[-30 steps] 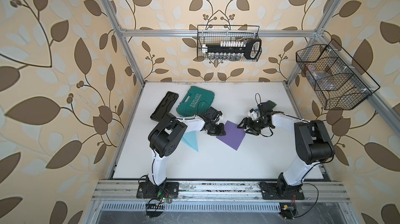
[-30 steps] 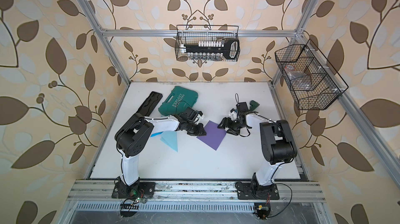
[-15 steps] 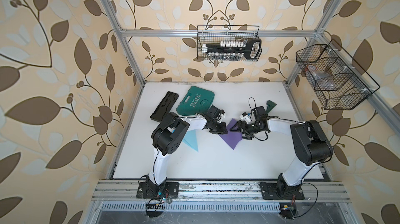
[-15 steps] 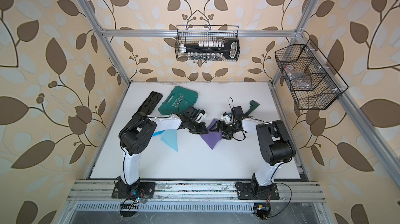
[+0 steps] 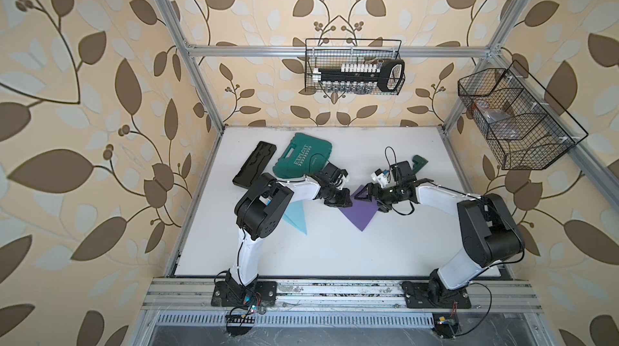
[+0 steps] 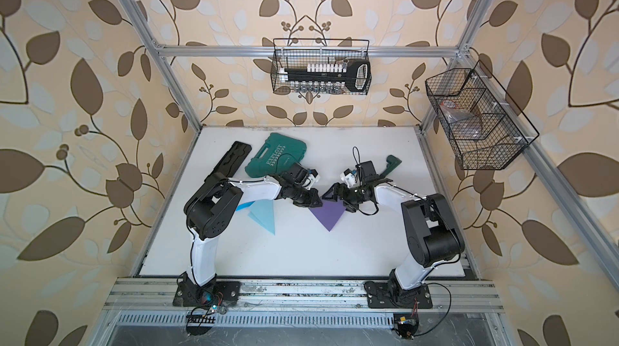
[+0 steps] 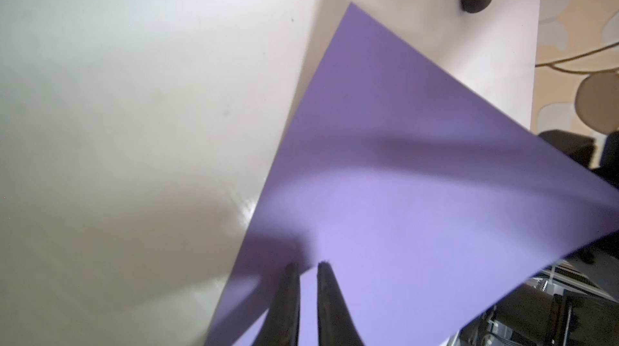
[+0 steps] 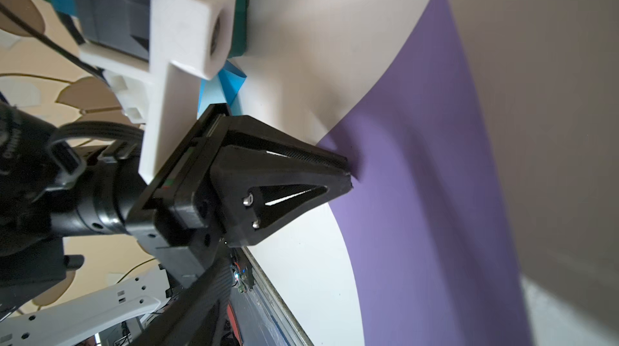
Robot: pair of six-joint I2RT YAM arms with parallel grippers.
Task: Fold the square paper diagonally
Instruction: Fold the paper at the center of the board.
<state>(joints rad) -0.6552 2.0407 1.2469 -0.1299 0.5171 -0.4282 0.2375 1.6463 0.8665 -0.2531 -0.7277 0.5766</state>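
Both top views: purple paper at centre of table, still an unfolded square, seen as a diamond, far corner showing between left gripper and right gripper. Right jaws wide apart, empty.
Left wrist: my fingers nearly together, pinching paper's edge.
Right wrist: paper bows up beside left gripper's tips.

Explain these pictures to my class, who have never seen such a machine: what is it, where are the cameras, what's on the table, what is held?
Two robot arms stand at a white table, each ending in a two-fingered gripper. Two pictures look down from overhead; two come from cameras on the wrists. On the table lie a purple paper, a light blue paper, a green tool case and a black tray. The left gripper pinches the purple paper's raised edge; the right gripper stands open close by.
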